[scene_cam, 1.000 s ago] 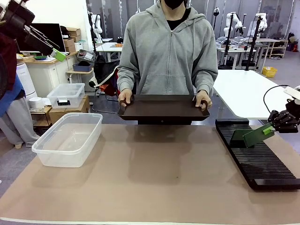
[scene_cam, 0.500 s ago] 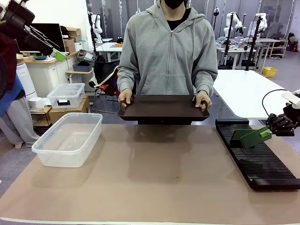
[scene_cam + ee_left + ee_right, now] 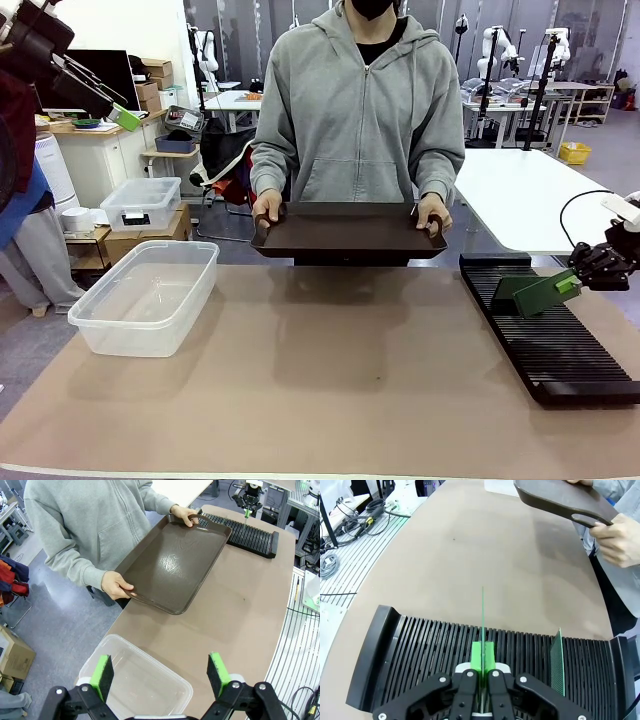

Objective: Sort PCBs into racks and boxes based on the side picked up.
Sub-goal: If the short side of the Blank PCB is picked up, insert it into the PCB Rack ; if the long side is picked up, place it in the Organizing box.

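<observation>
Front view: right gripper (image 3: 585, 279) at 3 o'clock, clamped on a green PCB (image 3: 545, 294) tilted over the far end of the black slotted rack (image 3: 560, 345); a second PCB (image 3: 508, 290) standing just behind it. Clear plastic tub (image 3: 147, 297) at 9 o'clock — a person's hands gripping a dark brown tray (image 3: 347, 230) at 12.

Left wrist view: left gripper (image 3: 160, 672) with green pads spread wide, holding nothing, above the tub (image 3: 167, 680); tray (image 3: 172, 567) at 12, rack (image 3: 250, 532) at 1 o'clock.

Right wrist view: pads (image 3: 477, 656) pinched on the PCB (image 3: 482, 625) edge-on above the rack (image 3: 420, 650) — second PCB (image 3: 557, 657) upright in a slot at 4 o'clock.
</observation>
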`<act>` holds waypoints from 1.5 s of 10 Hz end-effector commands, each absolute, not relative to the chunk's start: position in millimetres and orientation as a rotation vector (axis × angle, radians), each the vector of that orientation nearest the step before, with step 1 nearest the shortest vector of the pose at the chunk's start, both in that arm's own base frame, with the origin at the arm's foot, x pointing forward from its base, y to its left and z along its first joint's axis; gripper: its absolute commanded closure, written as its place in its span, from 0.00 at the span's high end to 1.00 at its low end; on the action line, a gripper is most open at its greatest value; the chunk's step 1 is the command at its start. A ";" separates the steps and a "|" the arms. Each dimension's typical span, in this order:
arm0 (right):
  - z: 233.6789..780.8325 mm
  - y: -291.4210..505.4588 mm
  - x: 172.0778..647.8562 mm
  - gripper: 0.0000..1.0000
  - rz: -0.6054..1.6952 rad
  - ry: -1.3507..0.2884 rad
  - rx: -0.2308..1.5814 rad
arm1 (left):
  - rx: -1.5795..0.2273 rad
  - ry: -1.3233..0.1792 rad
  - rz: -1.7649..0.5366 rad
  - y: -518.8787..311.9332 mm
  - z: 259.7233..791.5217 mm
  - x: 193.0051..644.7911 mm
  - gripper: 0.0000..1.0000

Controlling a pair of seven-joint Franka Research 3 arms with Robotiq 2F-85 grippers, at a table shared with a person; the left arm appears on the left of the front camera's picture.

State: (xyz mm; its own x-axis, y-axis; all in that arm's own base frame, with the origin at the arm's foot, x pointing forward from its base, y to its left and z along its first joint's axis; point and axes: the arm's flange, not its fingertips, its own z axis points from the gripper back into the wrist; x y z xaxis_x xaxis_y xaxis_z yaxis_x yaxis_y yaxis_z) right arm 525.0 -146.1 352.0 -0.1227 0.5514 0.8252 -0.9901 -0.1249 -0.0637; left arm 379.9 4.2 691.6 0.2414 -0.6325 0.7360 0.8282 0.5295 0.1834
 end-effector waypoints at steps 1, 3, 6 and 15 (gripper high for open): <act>348.6 -146.8 522.7 0.02 1.558 -0.766 0.796 | -0.271 -0.859 -1.021 4.8 691.1 378.9 1.00; 347.9 -147.8 519.0 0.02 1.546 -0.771 0.788 | -0.271 -0.859 -1.021 4.8 691.1 378.9 1.00; 336.8 -144.5 519.5 0.02 1.510 -0.783 0.785 | -0.271 -0.859 -1.021 4.8 691.1 378.9 1.00; 309.8 -146.7 530.2 0.02 1.432 -0.825 0.790 | -0.271 -0.859 -1.021 4.8 691.1 378.9 1.00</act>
